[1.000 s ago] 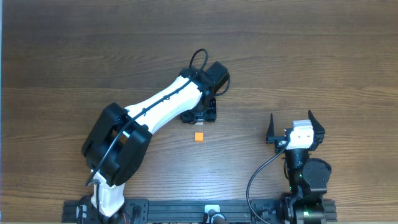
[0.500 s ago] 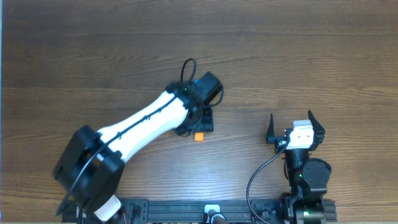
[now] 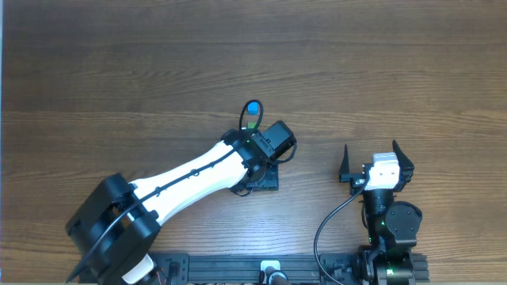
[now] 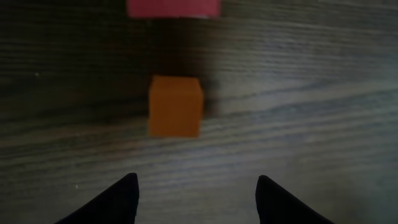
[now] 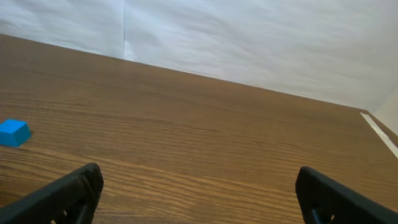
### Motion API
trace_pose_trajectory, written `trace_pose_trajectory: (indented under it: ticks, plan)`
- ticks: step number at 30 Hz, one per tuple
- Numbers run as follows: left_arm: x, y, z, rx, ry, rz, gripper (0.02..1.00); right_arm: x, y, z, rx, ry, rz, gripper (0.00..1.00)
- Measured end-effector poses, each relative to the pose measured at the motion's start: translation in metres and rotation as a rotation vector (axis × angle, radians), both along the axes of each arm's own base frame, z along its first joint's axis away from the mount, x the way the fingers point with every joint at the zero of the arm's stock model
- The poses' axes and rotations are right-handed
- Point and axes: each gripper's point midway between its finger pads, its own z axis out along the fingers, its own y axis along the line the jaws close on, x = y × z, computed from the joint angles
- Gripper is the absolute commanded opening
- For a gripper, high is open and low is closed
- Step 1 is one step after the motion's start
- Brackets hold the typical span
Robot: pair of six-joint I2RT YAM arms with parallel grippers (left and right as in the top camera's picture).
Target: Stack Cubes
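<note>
Risk check. Left gripper [image 4: 196, 179] hangs over the wood table [image 3: 412, 63] at centre of the top view, jaws spread wide, holding nothing. Orange cube [image 4: 176, 106] sits on the wood just ahead of the fingertips, not yet between them, and off-centre toward one finger. Red cube [image 4: 173, 7] lies just beyond the orange one, with a small gap. Blue cube [image 3: 253, 108] is a bit above centre of the top view, near the left wrist. Right gripper [image 3: 372, 161] sits at lower right, jaws open, empty.

Likely failures:
- The near finger lands on the orange cube's edge instead of beside it, because of the offset, and shoves or tips it.
- An advance that goes too far pushes orange into red.
- A lopsided close twists the cube in the grip, so it sits crooked later and slides off the stack.
</note>
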Motion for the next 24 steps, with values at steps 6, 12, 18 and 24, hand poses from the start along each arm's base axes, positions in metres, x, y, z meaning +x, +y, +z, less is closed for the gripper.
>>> trace_pose_trajectory:
  ticks: [6,12,18,24]
  plan:
    - [0.005,0.006,-0.011,0.029,0.012,0.022,0.612,0.0,0.0,0.0,0.0,0.0,0.0,0.993]
    - [0.009,0.004,-0.021,0.04,0.009,0.024,0.61,0.0,0.0,0.0,0.0,0.0,0.0,0.993]
    - [0.013,0.005,-0.022,0.044,-0.005,0.034,0.608,0.0,0.0,0.0,0.0,0.0,0.0,0.993]
    - [0.015,0.005,-0.024,0.046,-0.009,0.034,0.606,0.0,0.0,0.0,0.0,0.0,0.0,0.993]
